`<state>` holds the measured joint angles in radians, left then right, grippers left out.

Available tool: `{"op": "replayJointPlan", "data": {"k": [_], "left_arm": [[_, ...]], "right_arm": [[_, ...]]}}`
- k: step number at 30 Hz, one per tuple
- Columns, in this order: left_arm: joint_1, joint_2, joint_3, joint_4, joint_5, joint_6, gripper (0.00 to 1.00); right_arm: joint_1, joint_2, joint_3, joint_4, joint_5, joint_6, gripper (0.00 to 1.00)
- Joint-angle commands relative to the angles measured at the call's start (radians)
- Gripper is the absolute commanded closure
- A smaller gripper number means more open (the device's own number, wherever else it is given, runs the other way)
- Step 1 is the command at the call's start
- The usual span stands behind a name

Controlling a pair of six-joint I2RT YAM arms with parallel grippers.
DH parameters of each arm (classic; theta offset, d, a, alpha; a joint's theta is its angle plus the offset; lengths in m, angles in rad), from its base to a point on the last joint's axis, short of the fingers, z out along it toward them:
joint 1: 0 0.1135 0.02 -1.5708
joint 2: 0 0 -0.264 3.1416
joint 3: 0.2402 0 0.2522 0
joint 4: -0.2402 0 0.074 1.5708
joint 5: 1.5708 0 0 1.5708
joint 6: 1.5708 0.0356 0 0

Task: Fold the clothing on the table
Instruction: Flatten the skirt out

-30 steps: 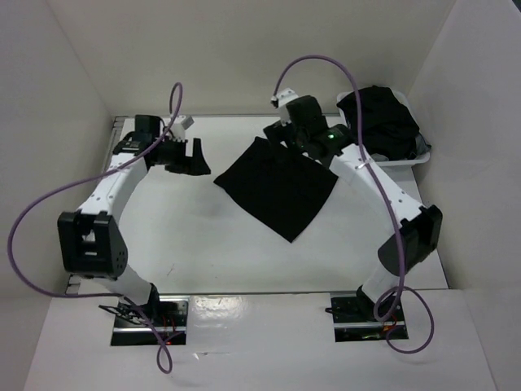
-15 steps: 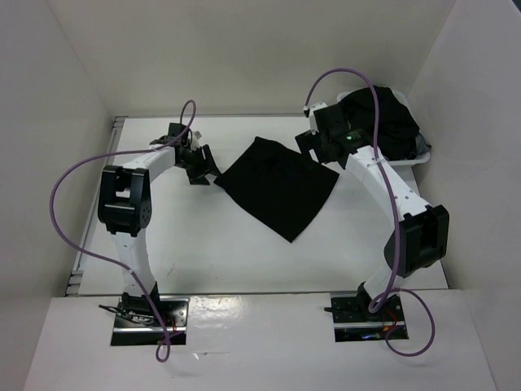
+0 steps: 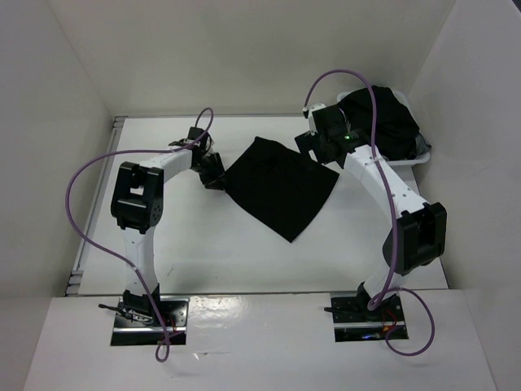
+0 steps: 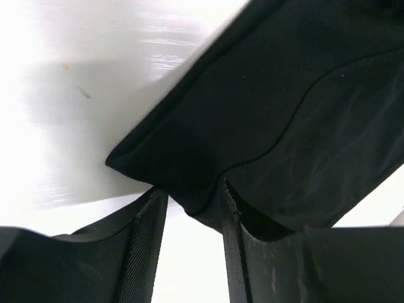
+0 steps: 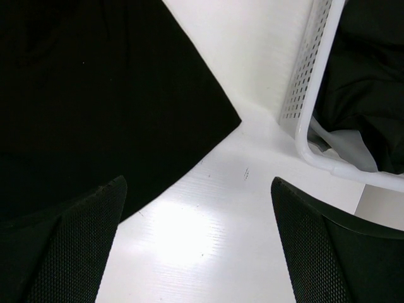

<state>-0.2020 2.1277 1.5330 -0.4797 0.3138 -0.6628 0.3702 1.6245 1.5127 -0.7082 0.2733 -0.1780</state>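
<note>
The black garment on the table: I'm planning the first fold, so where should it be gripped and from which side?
Probably grip the clothing at its left corner, coming in low from the left with the left gripper. It lies flat on the table, so only a corner gives the jaws an edge to straddle.

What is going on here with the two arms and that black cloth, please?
Two arms are set to fold the black clothing, which lies flat on the white table. The left gripper is down at its left corner, fingers either side of a bunched bit of hem; whether it grips yet is unclear. The right gripper hangs wide open above the right corner, holding nothing, beside the white tray of other black clothes. No fold is made yet.
</note>
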Motion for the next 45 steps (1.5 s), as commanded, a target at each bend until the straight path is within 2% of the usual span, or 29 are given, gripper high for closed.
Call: {"op": "replayJointPlan", "data": {"k": [1, 3, 4, 7, 8, 13, 19, 22, 26, 31, 34, 37, 39, 43, 45], "left_arm": [[0.004, 0.060, -0.004, -0.062, -0.120, -0.008, 0.53], [0.004, 0.072, -0.004, -0.062, -0.130, 0.002, 0.58], [0.004, 0.084, 0.010, -0.074, -0.130, 0.011, 0.70], [0.004, 0.118, 0.079, -0.135, -0.208, 0.061, 0.96], [0.004, 0.130, 0.094, -0.151, -0.226, 0.101, 1.00], [0.004, 0.144, 0.183, -0.253, -0.282, 0.250, 1.00], [-0.007, 0.242, 0.377, -0.480, -0.314, 0.483, 1.00], [-0.016, 0.242, 0.397, -0.539, -0.369, 0.593, 1.00], [-0.027, 0.131, 0.297, -0.455, -0.447, 0.670, 1.00], [-0.027, 0.008, 0.191, -0.393, -0.355, 0.700, 1.00], [-0.036, -0.052, 0.104, -0.349, -0.280, 0.712, 1.00], [-0.045, -0.106, 0.038, -0.307, -0.271, 0.721, 1.00], [-0.045, -0.127, -0.013, -0.286, -0.271, 0.712, 1.00], [-0.045, -0.163, -0.042, -0.267, -0.254, 0.686, 1.00], [-0.034, -0.187, -0.066, -0.255, -0.245, 0.675, 1.00]], "right_arm": [[-0.004, -0.005, 0.001, 0.018, 0.003, -0.008, 0.01], [-0.004, -0.005, -0.008, 0.018, 0.003, -0.008, 0.01], [-0.004, -0.005, -0.008, 0.018, 0.003, -0.008, 0.01], [-0.004, -0.005, -0.008, 0.018, -0.008, -0.008, 0.01], [-0.004, -0.005, -0.017, 0.027, -0.008, -0.008, 0.01], [-0.004, 0.040, 0.012, 0.038, -0.090, -0.008, 0.01], [0.032, 0.259, 0.199, 0.047, -0.163, -0.047, 0.02], [0.090, 0.351, 0.267, 0.065, -0.163, -0.098, 0.03], [0.138, 0.408, 0.305, 0.139, -0.175, -0.159, 0.03], [0.147, 0.509, 0.389, 0.197, -0.212, -0.236, 0.06], [0.135, 0.596, 0.545, 0.197, -0.244, -0.248, 0.11], [0.112, 0.713, 0.712, 0.176, -0.302, -0.248, 0.18], [0.102, 0.785, 0.821, 0.113, -0.351, -0.248, 0.18], [0.102, 0.997, 1.197, -0.023, -0.423, -0.230, 0.19], [0.111, 1.032, 1.209, -0.013, -0.434, -0.241, 0.19]]}}
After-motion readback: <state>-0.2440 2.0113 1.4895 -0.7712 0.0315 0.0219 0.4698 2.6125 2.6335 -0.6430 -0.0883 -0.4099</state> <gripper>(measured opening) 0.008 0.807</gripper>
